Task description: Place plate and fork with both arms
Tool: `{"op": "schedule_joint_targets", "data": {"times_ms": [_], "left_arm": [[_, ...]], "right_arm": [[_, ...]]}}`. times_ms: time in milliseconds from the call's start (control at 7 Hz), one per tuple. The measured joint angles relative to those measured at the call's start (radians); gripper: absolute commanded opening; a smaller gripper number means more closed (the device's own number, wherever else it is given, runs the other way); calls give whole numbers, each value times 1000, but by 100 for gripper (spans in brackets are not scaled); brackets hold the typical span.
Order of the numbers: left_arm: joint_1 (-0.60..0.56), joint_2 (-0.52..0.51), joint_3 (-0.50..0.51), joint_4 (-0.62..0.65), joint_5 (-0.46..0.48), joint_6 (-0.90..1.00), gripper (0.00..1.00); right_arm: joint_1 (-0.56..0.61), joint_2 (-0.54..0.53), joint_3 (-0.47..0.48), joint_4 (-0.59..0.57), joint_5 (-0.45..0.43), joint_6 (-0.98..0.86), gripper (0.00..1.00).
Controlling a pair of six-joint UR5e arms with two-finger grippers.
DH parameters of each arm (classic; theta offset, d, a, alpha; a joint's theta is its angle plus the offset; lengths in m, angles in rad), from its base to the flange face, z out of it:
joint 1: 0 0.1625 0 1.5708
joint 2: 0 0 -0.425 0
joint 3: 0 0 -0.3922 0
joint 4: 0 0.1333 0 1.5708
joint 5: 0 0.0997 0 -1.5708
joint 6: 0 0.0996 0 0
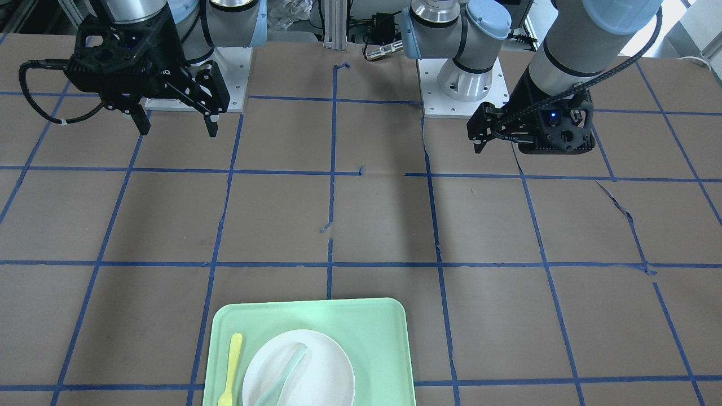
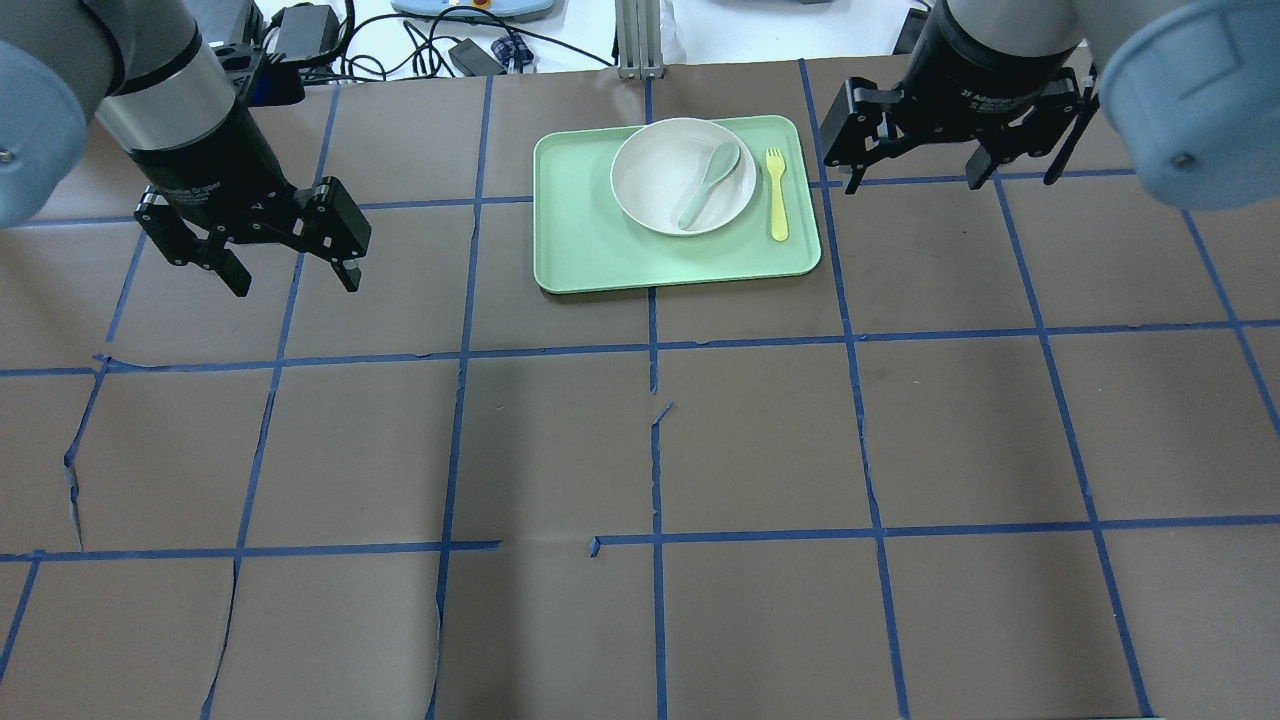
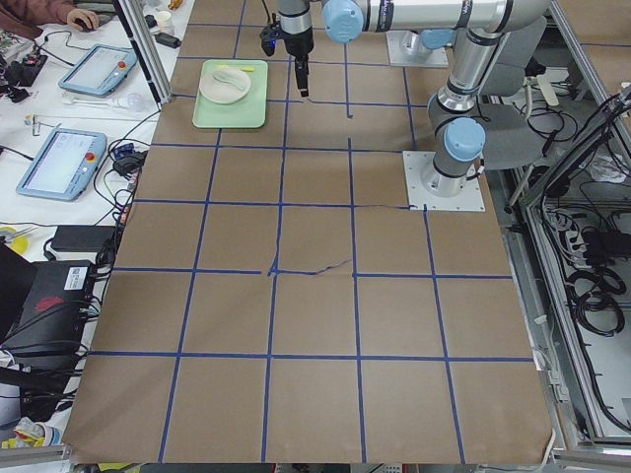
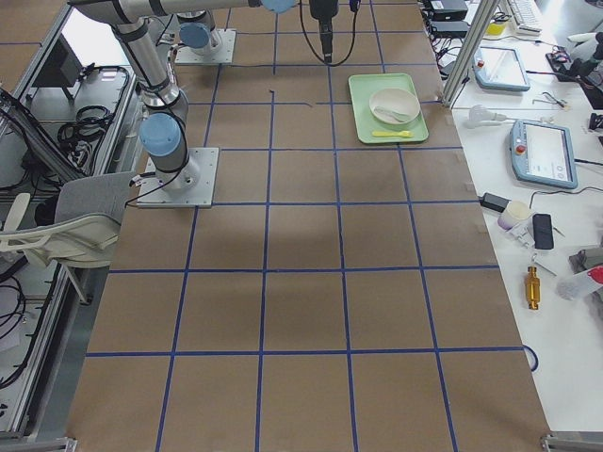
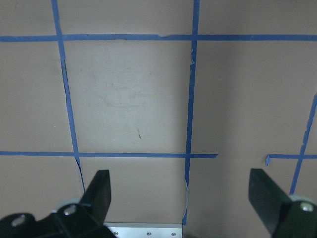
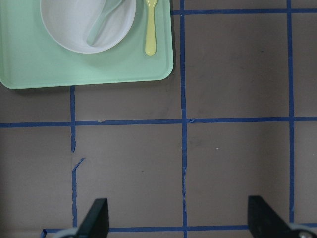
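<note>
The off-white plate lies on a mint-green tray at the table's far middle, with a grey-green spoon in it. The yellow fork lies on the tray just right of the plate. They also show in the front view: plate, fork. In the right wrist view the plate and the fork sit at the top left. My left gripper is open and empty, well left of the tray. My right gripper is open and empty, raised to the right of the tray.
Brown paper with blue tape grid lines covers the table. The arm base plates stand on the robot's side. Cables and devices lie beyond the far edge. The tape is twisted in places on the left.
</note>
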Motion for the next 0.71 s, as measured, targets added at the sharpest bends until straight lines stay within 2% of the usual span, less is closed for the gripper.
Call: {"op": "schedule_joint_targets", "data": {"times_ms": [714], "left_arm": [[-1,14,-29,-1,3,7,100]], "right_arm": [[1,36,-26,22,-6,4,100]]}}
